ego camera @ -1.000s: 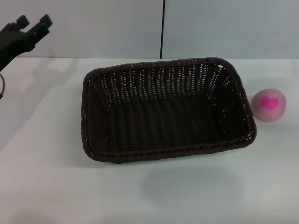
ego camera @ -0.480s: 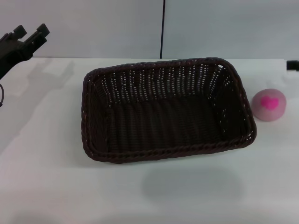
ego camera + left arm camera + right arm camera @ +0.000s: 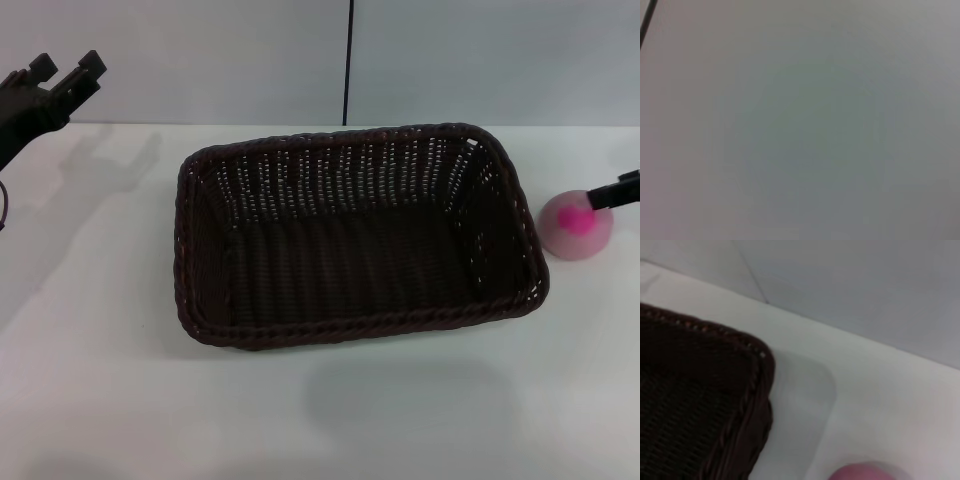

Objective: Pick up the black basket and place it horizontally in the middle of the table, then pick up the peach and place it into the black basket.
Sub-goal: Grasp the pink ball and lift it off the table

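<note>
At the middle of the table sits the black basket, long side running left to right, hollow up. Toward the right edge, just beside the basket's short right wall but apart from it, lies the peach. My right gripper pokes in from the right edge over the peach; whether it is released or clenched I cannot tell. My left gripper hangs above the far left corner, fingers parted, holding nothing.

My left gripper raised at far left, fingers apart, holding nothing. My right gripper only dark tip showing at right edge, finger state unreadable.
</note>
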Robot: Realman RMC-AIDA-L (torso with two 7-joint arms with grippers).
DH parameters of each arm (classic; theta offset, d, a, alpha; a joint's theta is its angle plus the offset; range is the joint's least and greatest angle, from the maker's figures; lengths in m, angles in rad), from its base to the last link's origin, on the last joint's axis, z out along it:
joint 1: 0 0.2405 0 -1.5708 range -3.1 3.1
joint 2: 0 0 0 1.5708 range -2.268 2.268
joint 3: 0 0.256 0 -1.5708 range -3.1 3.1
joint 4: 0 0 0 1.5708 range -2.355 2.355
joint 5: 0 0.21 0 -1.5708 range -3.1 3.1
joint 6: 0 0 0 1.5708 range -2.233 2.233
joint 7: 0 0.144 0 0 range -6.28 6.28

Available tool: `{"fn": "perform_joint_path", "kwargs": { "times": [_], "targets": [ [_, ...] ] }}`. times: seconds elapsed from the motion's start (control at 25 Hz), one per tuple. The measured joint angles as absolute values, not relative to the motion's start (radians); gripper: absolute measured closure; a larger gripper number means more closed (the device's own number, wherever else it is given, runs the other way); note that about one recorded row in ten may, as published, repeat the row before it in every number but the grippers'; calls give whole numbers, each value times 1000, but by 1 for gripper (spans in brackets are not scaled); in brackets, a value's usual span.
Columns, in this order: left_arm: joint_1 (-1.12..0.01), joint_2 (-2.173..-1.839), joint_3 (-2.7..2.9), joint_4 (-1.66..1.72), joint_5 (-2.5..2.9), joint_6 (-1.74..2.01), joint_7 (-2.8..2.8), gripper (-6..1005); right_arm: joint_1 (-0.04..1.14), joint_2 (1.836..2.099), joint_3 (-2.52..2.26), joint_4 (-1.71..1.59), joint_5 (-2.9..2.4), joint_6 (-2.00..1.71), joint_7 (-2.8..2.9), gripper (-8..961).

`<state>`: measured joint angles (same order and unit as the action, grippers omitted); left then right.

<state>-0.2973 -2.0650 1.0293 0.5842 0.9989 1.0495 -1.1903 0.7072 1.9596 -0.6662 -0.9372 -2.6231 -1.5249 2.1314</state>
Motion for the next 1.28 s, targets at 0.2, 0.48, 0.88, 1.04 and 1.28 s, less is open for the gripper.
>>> {"fn": "perform_joint_path", "kwargs": {
  "times": [0.2,0.48,0.88,1.04,1.28],
  "targets": [
    [-298,-2065,1029,567,998,1052,-1190,212,714,1973,-703,-900,-2626,-1486,2132,450],
    [-302,-2065,1028,559,997,1063,-1181,213,735,1974,-744,-821,-2628,-1423,2129,452],
    [-304,-2065,1027,558,997,1065,-1181,213,739,1974,-764,-805,-2628,-1390,2133,487],
    [-306,-2065,1026,551,997,1063,-1181,213,738,1975,-758,-804,-2626,-1380,2133,612],
    [-314,-2064,1019,533,996,1066,-1181,213,733,1982,-756,-809,-2620,-1366,2134,702]
  ]
}}
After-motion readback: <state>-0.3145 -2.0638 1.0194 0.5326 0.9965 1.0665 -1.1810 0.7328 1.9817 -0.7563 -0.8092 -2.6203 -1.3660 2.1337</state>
